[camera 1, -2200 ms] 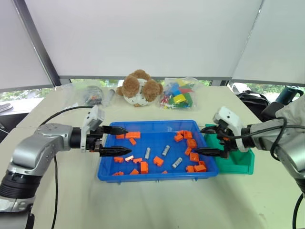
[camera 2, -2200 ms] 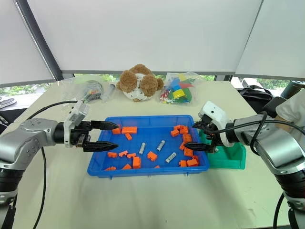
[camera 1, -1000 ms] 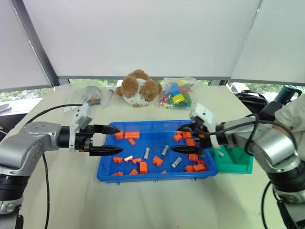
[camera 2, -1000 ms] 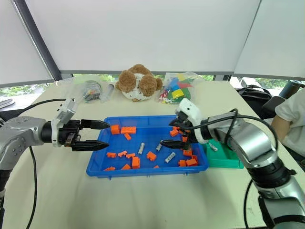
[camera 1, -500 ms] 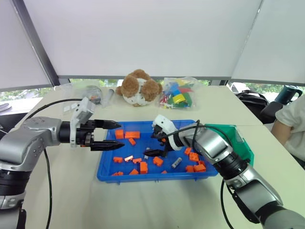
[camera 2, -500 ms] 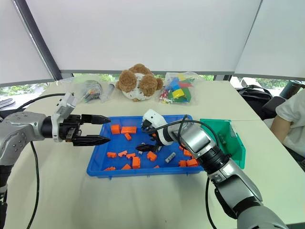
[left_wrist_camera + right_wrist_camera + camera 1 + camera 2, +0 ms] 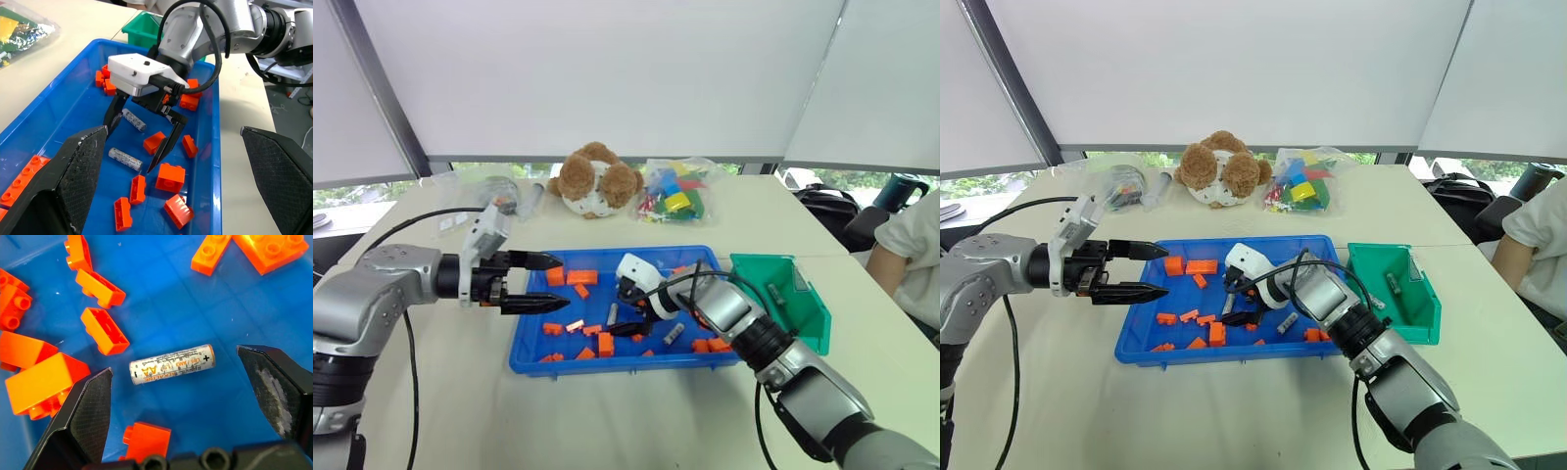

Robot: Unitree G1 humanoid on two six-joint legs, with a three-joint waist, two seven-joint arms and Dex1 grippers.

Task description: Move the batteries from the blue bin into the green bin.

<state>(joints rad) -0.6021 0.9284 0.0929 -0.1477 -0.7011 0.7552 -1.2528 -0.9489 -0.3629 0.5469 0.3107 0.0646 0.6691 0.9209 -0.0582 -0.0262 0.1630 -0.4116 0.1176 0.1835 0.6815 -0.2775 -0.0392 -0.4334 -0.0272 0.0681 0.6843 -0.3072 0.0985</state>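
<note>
**Transfer part done: two batteries in the green bin, several still in the blue tray**

Head views. The wide, shallow bright-blue plastic tray (image 7: 533,360) sits mid-table, strewn with orange toy bricks (image 7: 583,277). The small, deep teal-green plastic bin (image 7: 1427,323) stands just beside its right end; two small grey cylinders lie inside, judged batteries already delivered. The right gripper (image 7: 624,315) is down in the tray, fingers spread, nothing between them. The left gripper (image 7: 551,284) hangs over the tray's left end, fingers spread and empty.

Left wrist view. Two silver-grey cylindrical batteries (image 7: 125,158) lie on the tray floor at the right gripper's tips, one between the fingers, one just beside.

Right wrist view. A silver AA battery (image 7: 172,364) lies flat between the spread fingers (image 7: 90,406), not touching them. The pick is judged imminent, not made.

Hidden or unclear. The right arm covers part of the tray's right half, so the remaining count is uncertain. The bin's near inner wall is out of sight.
</note>
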